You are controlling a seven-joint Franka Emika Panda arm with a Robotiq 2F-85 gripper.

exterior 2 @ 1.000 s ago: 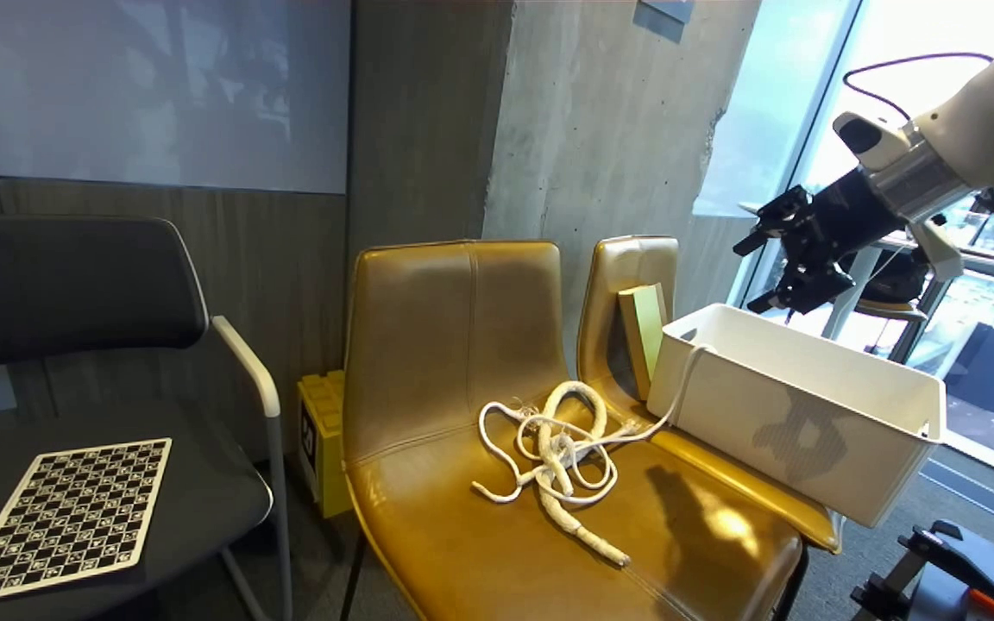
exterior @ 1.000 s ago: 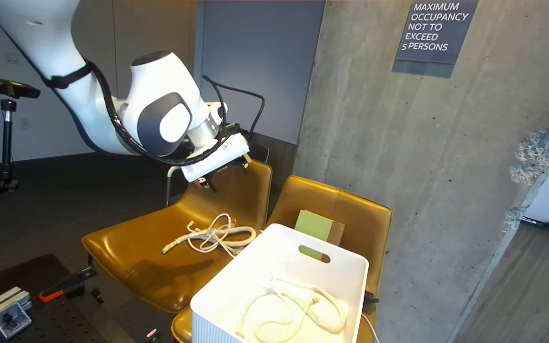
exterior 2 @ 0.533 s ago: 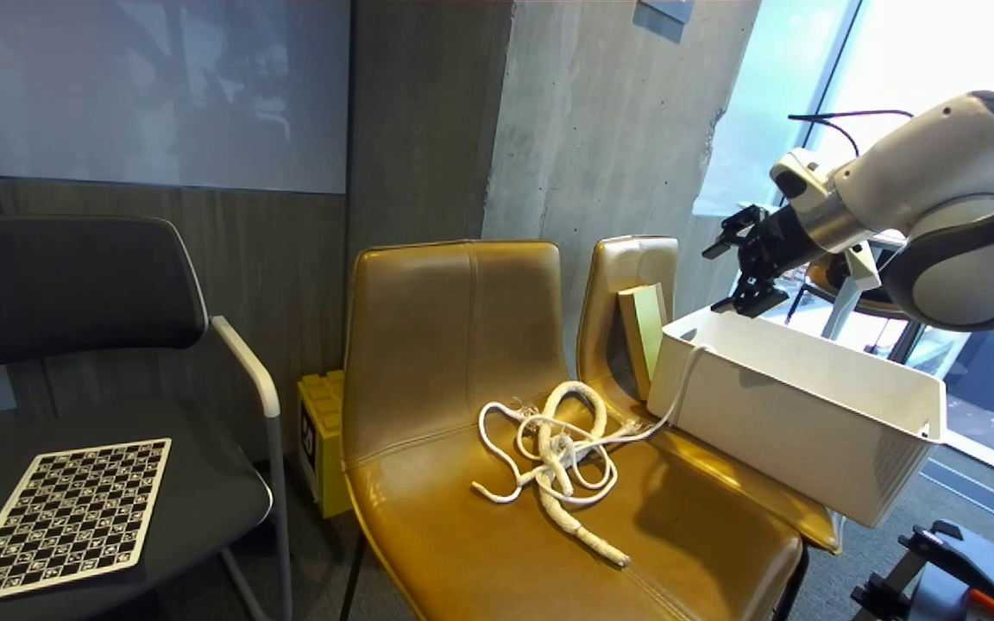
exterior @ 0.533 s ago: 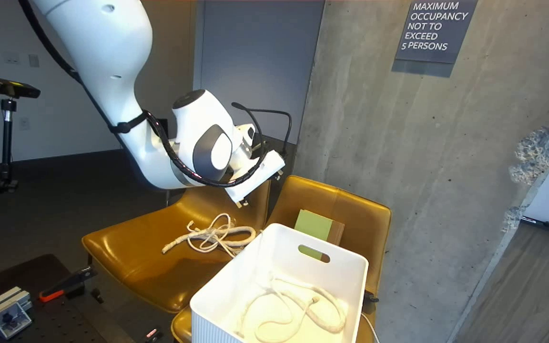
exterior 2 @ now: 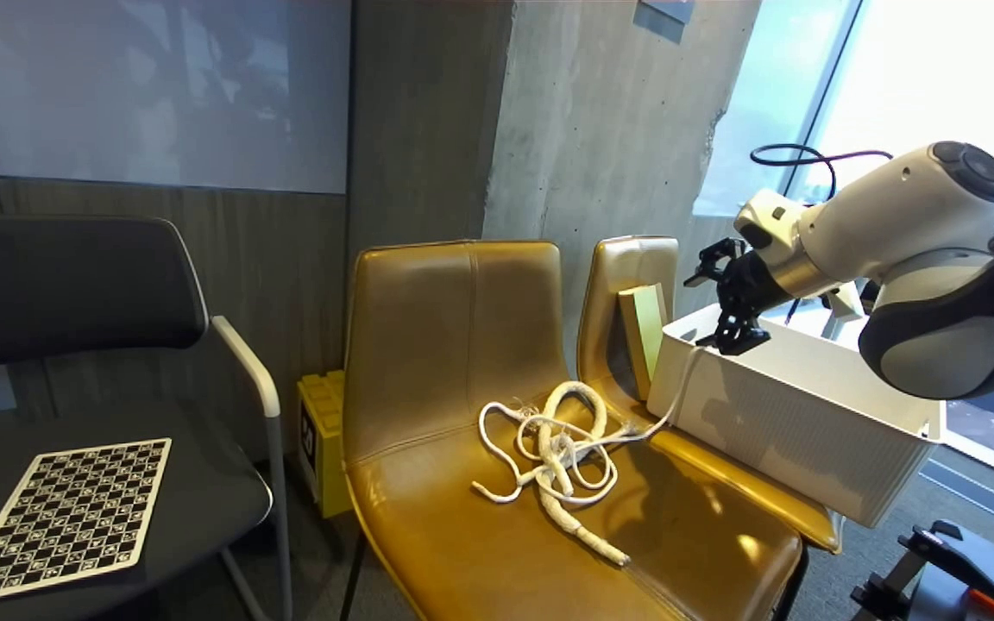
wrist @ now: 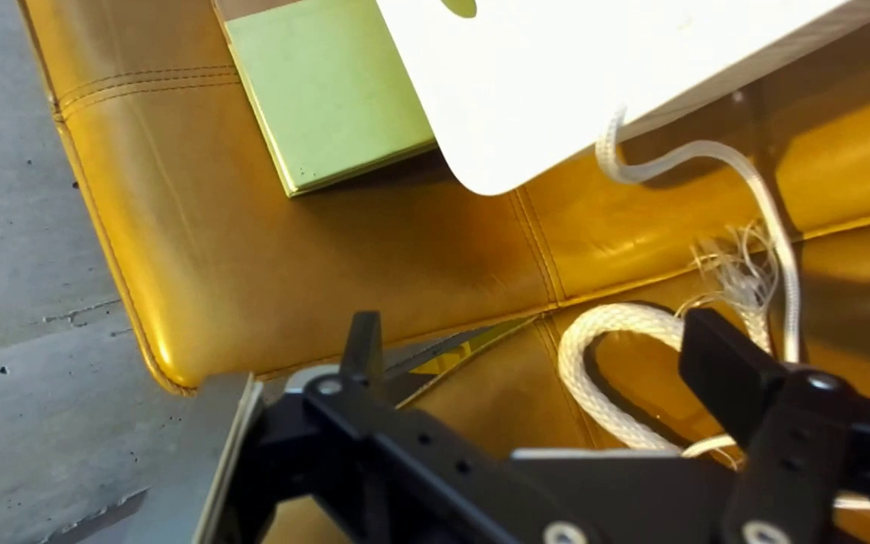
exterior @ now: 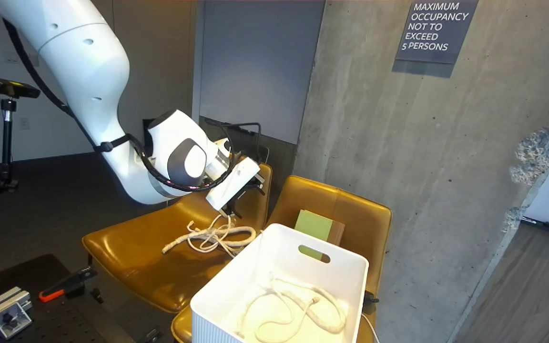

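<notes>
From my end the gripper (wrist: pixel 533 340) stands wide, its two fingers spread well apart and slanting downward; I have it hanging above the place where two tan leather chairs meet, with the pale rope (exterior 2: pixel 561 447) lower down, tangled on the seat of the first chair (exterior 2: pixel 462 336); in my wrist view the rope's thick bend shows between the fingers and runs partly behind the finger on the right of that picture; a thinner cord (wrist: pixel 786 264) leaves the tangle and climbs the outer wall of the white bin (exterior 2: pixel 795 431) to its rim.

The bin sits on the second chair (exterior: pixel 341 193); inside it, in an exterior view, more looped rope (exterior: pixel 335 327) lies on the bottom; a green-faced block (wrist: pixel 333 98) leans against that chair's backrest, just beside the bin.

Farther off, in an exterior view, a black chair (exterior 2: pixel 57 285) carries a flat patterned board (exterior 2: pixel 70 517); a yellow box (exterior 2: pixel 337 483) stands between it and the first chair; I also see, in an exterior view, a dark table (exterior: pixel 53 326) with a metal profile (exterior: pixel 0 309) on it, and an occupancy sign (exterior: pixel 436 31) on the concrete wall (exterior: pixel 374 157).
</notes>
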